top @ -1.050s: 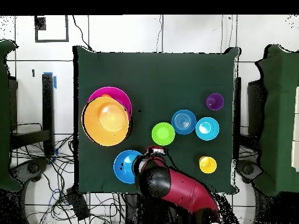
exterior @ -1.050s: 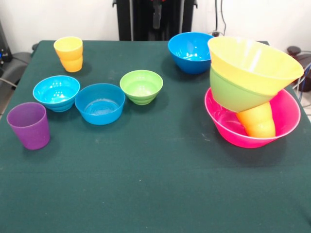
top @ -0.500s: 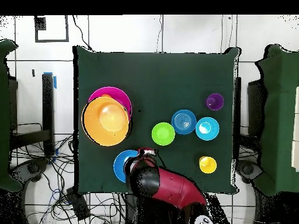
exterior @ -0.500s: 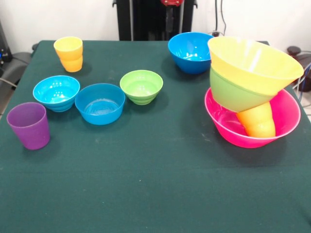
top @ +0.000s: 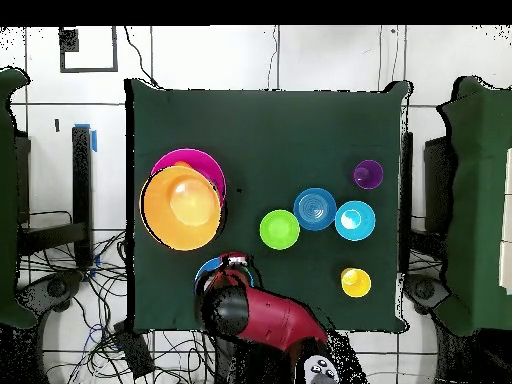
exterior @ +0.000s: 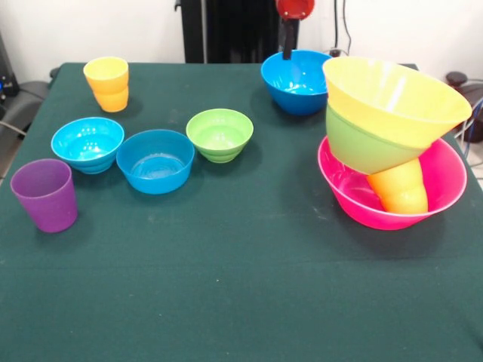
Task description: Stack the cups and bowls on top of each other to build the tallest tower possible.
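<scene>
Front view first: we see the tower [exterior: 392,139] at right of the green counter [exterior: 241,286], a pink bowl [exterior: 445,181] holding an orange cup [exterior: 400,188], a tilted green bowl [exterior: 362,147] and an orange bowl [exterior: 392,94]. At top centre the hand [exterior: 287,41] hangs over a blue bowl [exterior: 296,81]; we cannot tell its grip.

Overhead view: the red arm [top: 262,318] covers that blue bowl [top: 203,275] at lower left, just below the tower [top: 181,207].
</scene>
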Action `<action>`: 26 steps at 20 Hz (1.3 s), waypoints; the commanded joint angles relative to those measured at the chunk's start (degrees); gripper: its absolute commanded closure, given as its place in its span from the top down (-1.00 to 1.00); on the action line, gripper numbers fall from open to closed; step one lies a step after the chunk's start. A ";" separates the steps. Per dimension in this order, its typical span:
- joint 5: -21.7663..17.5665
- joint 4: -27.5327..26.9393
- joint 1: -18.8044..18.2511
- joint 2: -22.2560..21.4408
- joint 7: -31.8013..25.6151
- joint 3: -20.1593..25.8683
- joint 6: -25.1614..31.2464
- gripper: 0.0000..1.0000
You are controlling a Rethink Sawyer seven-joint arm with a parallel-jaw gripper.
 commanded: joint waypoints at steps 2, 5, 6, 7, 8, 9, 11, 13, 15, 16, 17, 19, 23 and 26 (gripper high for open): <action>2.44 -0.89 -0.43 6.50 7.01 2.80 -6.71 1.00; 0.68 -1.43 -2.74 8.57 5.55 3.99 -9.29 1.00; -0.05 -1.14 -3.71 8.66 5.12 4.55 -10.03 1.00; -0.39 -0.96 -4.26 8.57 4.83 4.87 -10.25 1.00; -0.90 -0.61 -5.32 8.13 4.46 5.58 -10.40 1.00; -1.08 -0.44 -5.95 7.86 4.21 6.01 -10.30 1.00; -1.42 0.35 -8.02 7.04 4.07 7.87 -10.09 1.00; -1.41 0.80 -9.39 6.14 3.89 8.94 -9.39 1.00; -1.26 1.30 -10.50 4.83 3.49 9.53 -7.99 1.00; -0.86 1.54 -10.46 4.03 3.56 9.36 -7.15 1.00; -0.47 1.74 -10.27 3.48 3.75 9.25 -6.59 1.00; 1.02 2.01 -8.83 2.39 4.69 8.43 -5.16 1.00; 9.32 1.79 0.34 1.30 11.91 2.93 -1.61 1.00; 19.47 1.36 7.78 1.19 20.09 -1.18 2.05 1.00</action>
